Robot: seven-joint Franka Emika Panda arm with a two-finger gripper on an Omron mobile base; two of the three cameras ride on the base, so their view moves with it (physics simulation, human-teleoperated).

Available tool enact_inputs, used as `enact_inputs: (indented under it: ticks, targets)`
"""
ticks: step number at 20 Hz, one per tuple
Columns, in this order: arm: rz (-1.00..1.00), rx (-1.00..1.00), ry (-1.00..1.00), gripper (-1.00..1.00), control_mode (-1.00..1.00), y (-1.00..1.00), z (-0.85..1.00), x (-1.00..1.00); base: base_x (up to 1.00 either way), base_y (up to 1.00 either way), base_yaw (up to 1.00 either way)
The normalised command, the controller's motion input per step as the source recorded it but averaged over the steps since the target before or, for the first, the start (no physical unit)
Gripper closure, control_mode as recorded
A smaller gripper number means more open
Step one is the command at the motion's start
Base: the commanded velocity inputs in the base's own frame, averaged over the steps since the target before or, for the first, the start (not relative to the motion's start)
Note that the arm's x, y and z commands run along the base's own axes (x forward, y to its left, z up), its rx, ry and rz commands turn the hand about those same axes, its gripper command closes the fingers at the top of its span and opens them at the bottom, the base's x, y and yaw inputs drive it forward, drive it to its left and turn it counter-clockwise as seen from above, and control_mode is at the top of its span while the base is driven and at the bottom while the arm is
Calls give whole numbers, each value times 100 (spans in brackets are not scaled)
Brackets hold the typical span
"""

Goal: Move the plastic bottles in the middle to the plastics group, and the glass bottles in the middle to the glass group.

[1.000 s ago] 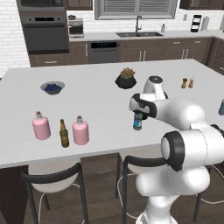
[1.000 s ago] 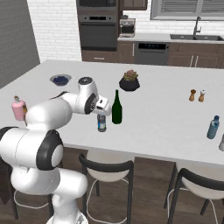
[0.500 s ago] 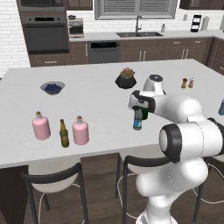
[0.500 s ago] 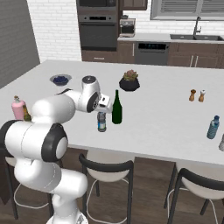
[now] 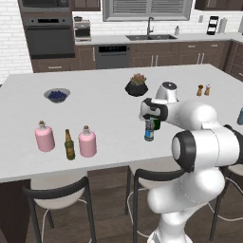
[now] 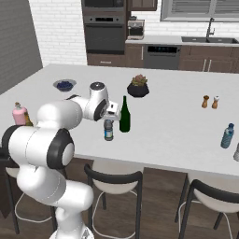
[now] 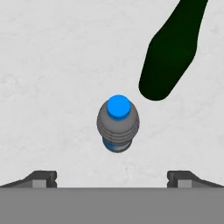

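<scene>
The arm has swung over the water bottle (image 7: 117, 124) near the table's (image 5: 104, 109) front edge, fingers (image 7: 43, 178) apart, ready to descend.

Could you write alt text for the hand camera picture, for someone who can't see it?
Seen from above, a small water bottle with a blue cap stands on a pale counter, beyond the open gripper tips. A dark green wine bottle stands beside it.
</scene>
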Motion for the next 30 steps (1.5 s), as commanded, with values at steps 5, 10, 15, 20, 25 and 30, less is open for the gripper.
enact_inputs:
  ticks: [5, 10, 15, 20, 25, 30]
  targets:
    - [3, -6, -3, -100, -100, 0, 0, 3, 0, 0, 0]
    - [1, -6, -3, -100, -100, 0, 0, 6, 0, 0, 0]
    - [0, 0, 0, -100, -100, 0, -2, 14, 0, 0, 0]
    - [0, 0, 0, -100, -100, 0, 0, 13, 0, 0, 0]
    - [0, 0, 0, -100, -100, 0, -20, 0, 0, 0, 0]
    - [0, 0, 0, -100, -100, -5, -18, 1, 0, 0, 0]
